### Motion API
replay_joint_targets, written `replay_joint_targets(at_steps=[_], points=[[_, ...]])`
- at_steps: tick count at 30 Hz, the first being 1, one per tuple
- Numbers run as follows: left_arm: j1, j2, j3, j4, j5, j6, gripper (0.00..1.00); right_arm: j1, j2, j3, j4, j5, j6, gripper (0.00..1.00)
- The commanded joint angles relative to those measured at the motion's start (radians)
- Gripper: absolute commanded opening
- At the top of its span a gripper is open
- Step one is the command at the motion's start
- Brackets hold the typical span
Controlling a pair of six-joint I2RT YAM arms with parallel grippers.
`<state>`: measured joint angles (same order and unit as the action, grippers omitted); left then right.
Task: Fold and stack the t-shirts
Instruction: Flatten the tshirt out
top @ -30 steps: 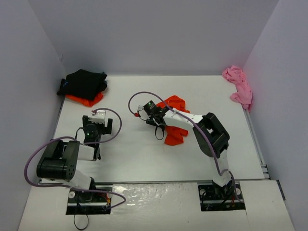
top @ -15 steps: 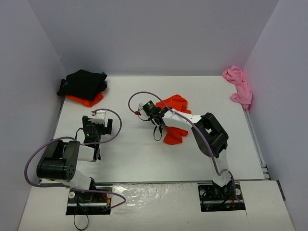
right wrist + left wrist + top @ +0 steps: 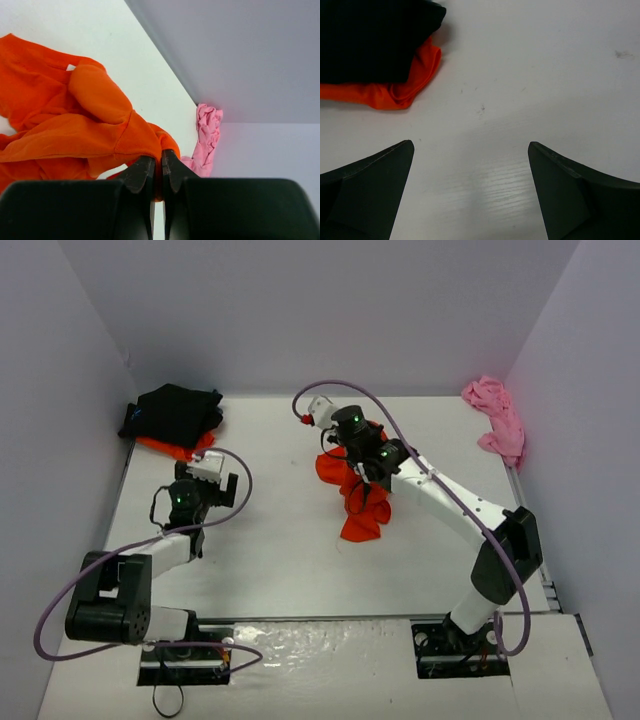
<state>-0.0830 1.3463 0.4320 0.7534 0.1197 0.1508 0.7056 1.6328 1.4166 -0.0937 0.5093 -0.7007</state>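
Far left corner of white table (image 3: 280,560): black soft cloth t-shirt (image 3: 172,412) sits on bright orange-red cloth t-shirt (image 3: 180,449). Left gripper (image 3: 470,150) near left edge, jaws wide apart, holds nothing. Middle of table: second orange-red t-shirt (image 3: 362,520) hangs crumpled from right gripper (image 3: 161,161), jaws pinched tight on fold of cloth. Pink crumpled t-shirt (image 3: 497,420) in far right corner. Cloth looks light, floppy, not breakable; likely sags and bunches. Best hold: hem or shoulder edge, one per gripper.

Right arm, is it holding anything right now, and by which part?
The right gripper is shut on the orange-red t-shirt, its fingers pinching a seamed fold of cloth.
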Motion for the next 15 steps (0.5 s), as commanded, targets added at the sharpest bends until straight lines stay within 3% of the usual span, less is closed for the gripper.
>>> replay_joint_targets(at_steps=[1,4,15], points=[[-0.013,0.010,0.268,-0.264,0.139,-0.034,0.97,-0.069,-0.077,0.075,0.013,-0.009,0.043,0.00],[-0.062,0.091,0.354,-0.316,0.173,-0.073,0.97,-0.136,-0.081,0.077,-0.004,-0.036,0.048,0.00],[-0.227,0.642,1.174,-0.978,0.375,-0.005,0.97,-0.192,-0.119,-0.088,0.004,-0.070,0.054,0.00]])
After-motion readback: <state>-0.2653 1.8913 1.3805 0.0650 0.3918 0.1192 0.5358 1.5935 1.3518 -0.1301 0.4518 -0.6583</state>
